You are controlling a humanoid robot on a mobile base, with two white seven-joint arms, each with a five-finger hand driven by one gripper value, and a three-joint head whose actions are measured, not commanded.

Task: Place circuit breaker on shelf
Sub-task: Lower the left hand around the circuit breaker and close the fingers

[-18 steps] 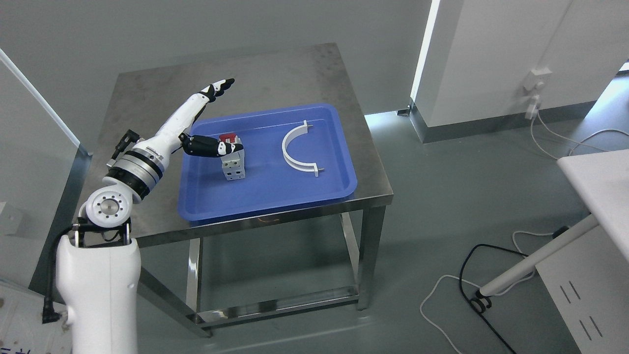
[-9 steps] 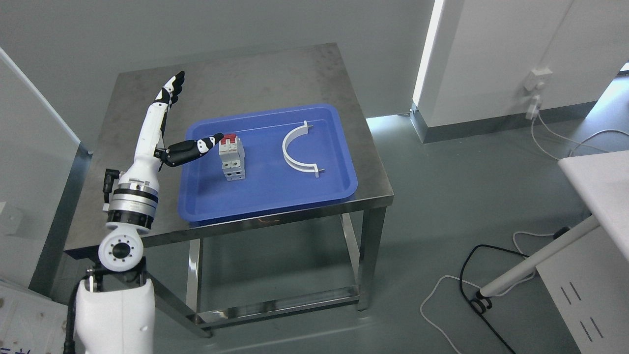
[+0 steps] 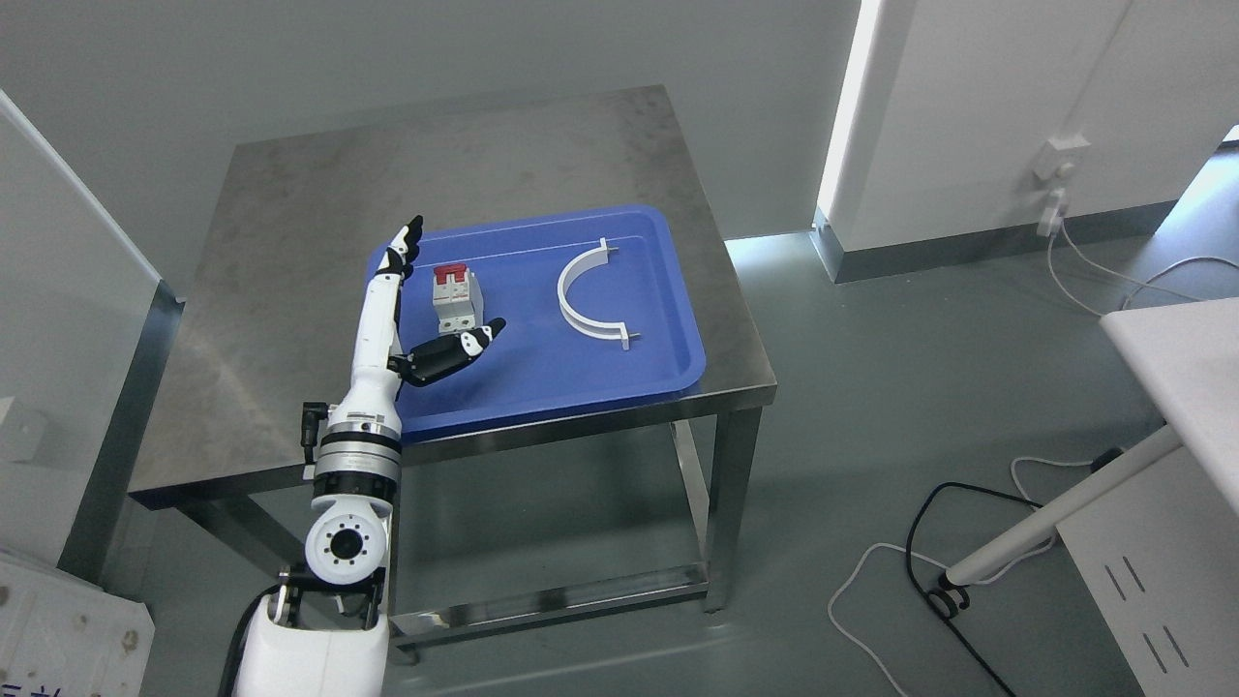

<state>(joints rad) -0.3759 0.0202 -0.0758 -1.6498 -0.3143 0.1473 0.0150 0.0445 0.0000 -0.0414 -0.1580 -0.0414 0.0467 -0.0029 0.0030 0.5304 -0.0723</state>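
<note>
Left robot hand [image 3: 416,315] released beside the circuit breaker [image 3: 455,300], grasping nothing.

Reaching up from the lower left over the steel desk [image 3: 290,252], fingers [image 3: 405,240] stretched straight along the left side of the breaker, thumb [image 3: 465,347] spread out below it, just beside but seemingly not touching. Standing in the left part of the blue tray [image 3: 581,382], white-grey body with red switches on top. Further right in the same tray, well apart, a white curved bracket [image 3: 579,295]. Right of the desk, cables [image 3: 910,571] on the floor.

Left hand [image 3: 407,324] outstretched; fingers seemingly spread, empty.
</note>
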